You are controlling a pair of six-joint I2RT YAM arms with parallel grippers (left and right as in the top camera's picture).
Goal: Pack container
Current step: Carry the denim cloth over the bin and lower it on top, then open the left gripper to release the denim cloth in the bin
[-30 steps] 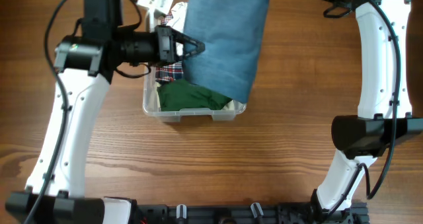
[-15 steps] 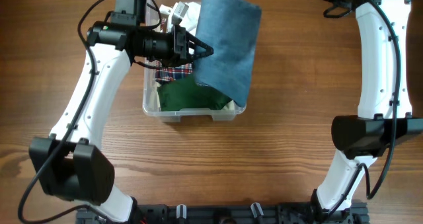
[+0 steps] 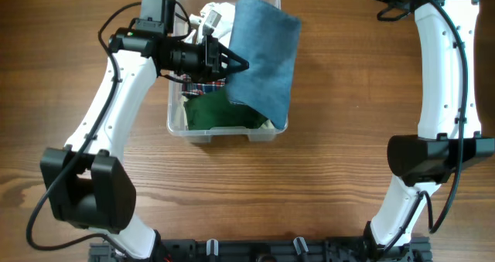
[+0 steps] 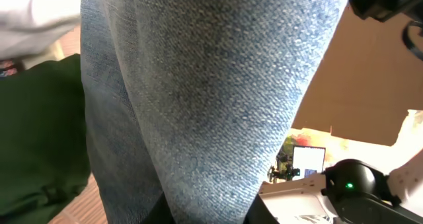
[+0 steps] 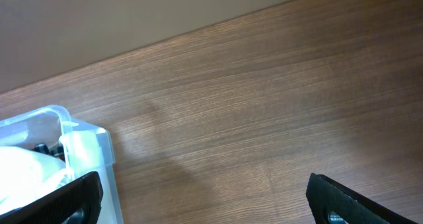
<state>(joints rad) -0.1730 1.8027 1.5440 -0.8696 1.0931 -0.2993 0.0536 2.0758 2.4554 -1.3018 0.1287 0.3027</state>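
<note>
The clear container (image 3: 224, 137) sits at the back centre of the table, holding a green garment (image 3: 224, 113), a plaid cloth (image 3: 203, 84) and a white item (image 3: 213, 18). A blue denim cloth (image 3: 263, 57) drapes over its right half, its lower edge over the right rim. My left gripper (image 3: 240, 63) is shut on the denim's left edge above the tub. The left wrist view is filled by denim (image 4: 211, 85), with the green garment (image 4: 39, 131) beside it. My right gripper (image 5: 205, 197) stands open over bare wood, right of the container's corner (image 5: 79, 135).
The right arm (image 3: 445, 76) stands along the table's right side, its wrist at the back edge. The left arm (image 3: 100, 131) reaches in from the front left. Bare wooden tabletop (image 3: 309, 192) lies in front of and beside the tub.
The left gripper has carried the denim forward and down: it hung past the back edge before and now lies over the tub's right half. The right arm is still.
</note>
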